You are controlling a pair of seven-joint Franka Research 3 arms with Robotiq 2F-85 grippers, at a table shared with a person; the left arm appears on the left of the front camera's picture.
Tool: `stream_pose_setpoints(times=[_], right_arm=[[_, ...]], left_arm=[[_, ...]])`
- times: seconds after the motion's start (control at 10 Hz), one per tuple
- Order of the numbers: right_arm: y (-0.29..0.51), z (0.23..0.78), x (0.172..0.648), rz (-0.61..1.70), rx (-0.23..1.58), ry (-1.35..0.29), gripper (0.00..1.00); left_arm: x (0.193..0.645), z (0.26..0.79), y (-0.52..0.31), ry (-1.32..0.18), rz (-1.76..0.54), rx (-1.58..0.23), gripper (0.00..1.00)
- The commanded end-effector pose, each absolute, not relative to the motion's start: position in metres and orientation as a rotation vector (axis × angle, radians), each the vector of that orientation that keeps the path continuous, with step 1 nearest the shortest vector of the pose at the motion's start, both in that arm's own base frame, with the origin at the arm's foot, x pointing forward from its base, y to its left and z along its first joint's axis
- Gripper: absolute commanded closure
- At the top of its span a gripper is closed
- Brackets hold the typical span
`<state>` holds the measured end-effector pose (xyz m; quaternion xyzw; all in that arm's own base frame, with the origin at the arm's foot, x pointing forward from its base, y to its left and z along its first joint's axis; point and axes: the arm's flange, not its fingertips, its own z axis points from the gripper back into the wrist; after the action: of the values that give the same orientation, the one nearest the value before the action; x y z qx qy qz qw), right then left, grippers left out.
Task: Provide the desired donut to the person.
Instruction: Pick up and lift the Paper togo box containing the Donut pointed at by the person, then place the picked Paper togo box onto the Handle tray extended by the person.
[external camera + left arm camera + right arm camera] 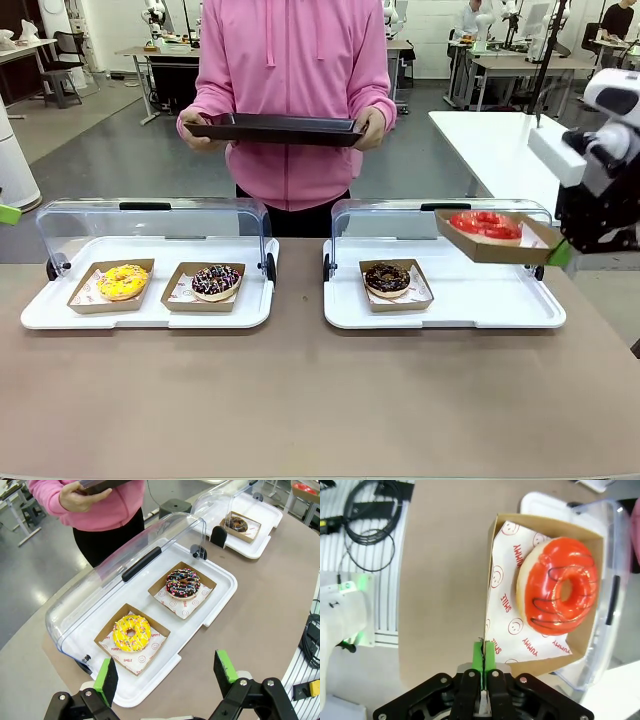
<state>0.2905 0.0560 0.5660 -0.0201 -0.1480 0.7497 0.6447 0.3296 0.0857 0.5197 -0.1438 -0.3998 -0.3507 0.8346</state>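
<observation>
Where its two green pads (478, 657) meet, the right gripper (484, 652) is clamped on one wall of a brown cardboard tray (545, 525), pinching only the thin card edge. The red-glazed donut (559, 586) lies inside this tray on printed paper, clear of the fingers. In the front view the tray hangs in the air over the right end of the right-hand white display tray (470, 310). That display tray's clear lid is open, and it also holds a chocolate donut (387, 279).

Handling: the load is light, but the card probably flexes under a single-edge grip, and the glaze is soft and easily marked. Grip the card wall only and keep the tray level, or the donut may slide.

The person (295, 60) stands at the far side holding a dark baking tray (275, 128) in both hands, apparently as the receiving surface. The left gripper (165, 672) hangs with fingers spread, empty, near the yellow donut (131, 633).
</observation>
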Motion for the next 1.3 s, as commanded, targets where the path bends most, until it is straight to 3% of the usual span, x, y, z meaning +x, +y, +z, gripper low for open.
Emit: stream_pose_setpoints(times=[0.0,0.1,1.2], right_arm=[[0.059,0.561,0.304,1.654,-0.111,-0.336,1.0],[0.056,0.566,0.29,1.707,-0.046,-0.337,1.0],[0.056,0.566,0.29,1.707,-0.046,-0.337,1.0]], left_arm=[[0.33,0.519,0.087,-0.851,-0.735,-0.313,0.0],[0.33,0.519,0.087,-0.851,-0.735,-0.313,0.0],[0.33,0.519,0.087,-0.851,-0.735,-0.313,0.0]])
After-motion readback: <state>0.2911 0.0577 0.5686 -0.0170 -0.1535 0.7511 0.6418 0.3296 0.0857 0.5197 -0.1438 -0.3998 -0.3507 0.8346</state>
